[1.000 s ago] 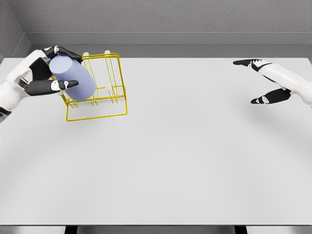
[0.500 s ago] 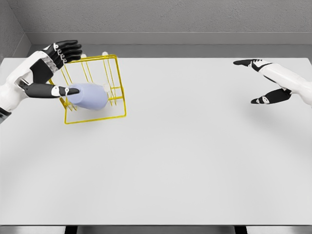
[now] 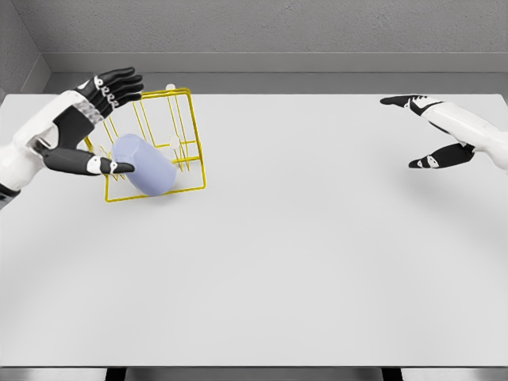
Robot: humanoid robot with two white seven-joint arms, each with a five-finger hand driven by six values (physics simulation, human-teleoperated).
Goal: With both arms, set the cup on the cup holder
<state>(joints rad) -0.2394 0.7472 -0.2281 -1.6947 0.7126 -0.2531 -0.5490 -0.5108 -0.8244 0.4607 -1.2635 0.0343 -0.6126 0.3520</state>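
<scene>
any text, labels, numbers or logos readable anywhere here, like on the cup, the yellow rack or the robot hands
None: no text, number or logo shows in the head view.
The lavender cup is plain.
The yellow wire cup holder carries no tag.
The left hand and right hand show only black and white parts.
The table is bare of print.

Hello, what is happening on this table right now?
The left hand is open beside a pale blue plastic cup, which lies tilted in the yellow wire cup holder on the white table. The hand does not grip the cup. The right hand hovers open, far to the right.
</scene>
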